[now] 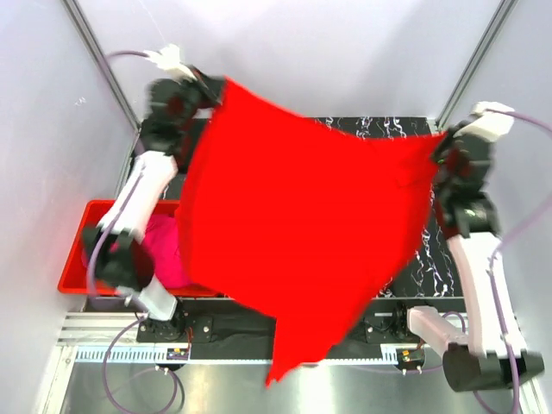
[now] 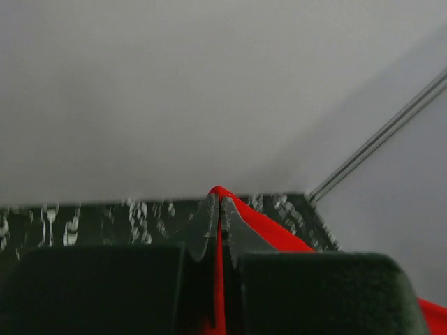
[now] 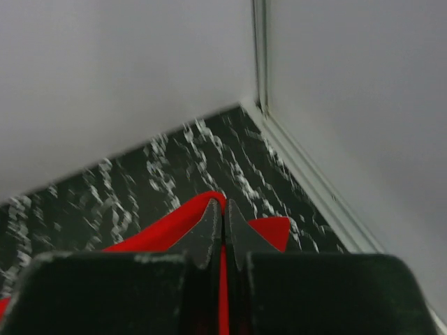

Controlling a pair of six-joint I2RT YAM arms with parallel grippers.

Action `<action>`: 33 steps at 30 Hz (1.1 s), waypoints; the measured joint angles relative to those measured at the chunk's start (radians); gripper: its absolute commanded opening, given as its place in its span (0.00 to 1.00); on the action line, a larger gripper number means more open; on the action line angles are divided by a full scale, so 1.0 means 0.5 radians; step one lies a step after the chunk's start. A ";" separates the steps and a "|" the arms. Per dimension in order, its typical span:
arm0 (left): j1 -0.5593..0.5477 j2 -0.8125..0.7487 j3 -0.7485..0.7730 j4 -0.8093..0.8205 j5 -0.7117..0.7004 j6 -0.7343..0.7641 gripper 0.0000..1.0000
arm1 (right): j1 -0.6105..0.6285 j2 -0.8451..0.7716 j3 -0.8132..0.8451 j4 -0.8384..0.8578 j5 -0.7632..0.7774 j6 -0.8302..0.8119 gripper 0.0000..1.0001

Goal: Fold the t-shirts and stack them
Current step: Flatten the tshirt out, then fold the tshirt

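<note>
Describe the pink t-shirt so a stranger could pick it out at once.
Start at the big red t-shirt held up in the air. Below its left edge sits a red plastic bin. The crumpled magenta t-shirt lies inside it, the only pink cloth in view.

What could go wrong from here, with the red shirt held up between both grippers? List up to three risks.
1. The left gripper and right gripper each pinch only a thin edge of the red shirt. The cloth may slip free, and that side would drop.
2. In the top view the shirt's loose low corner hangs towards the arm bases. It might snag there when lowered.
</note>
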 measured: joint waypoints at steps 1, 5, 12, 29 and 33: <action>-0.006 0.138 -0.017 0.007 0.000 0.001 0.00 | -0.003 0.043 -0.140 0.050 0.020 0.017 0.00; -0.033 0.771 0.076 -0.013 0.021 -0.002 0.00 | -0.089 0.298 -0.449 0.204 0.020 0.085 0.00; -0.053 1.586 0.731 -0.225 0.076 -0.025 0.00 | -0.353 0.841 -0.352 0.505 -0.119 0.178 0.00; -0.060 1.831 1.294 -0.251 0.074 -0.038 0.00 | -0.436 1.501 0.346 0.277 -0.657 0.201 0.00; -0.060 1.831 1.212 -0.246 0.073 -0.035 0.00 | -0.436 1.446 0.346 0.068 -0.753 0.280 0.00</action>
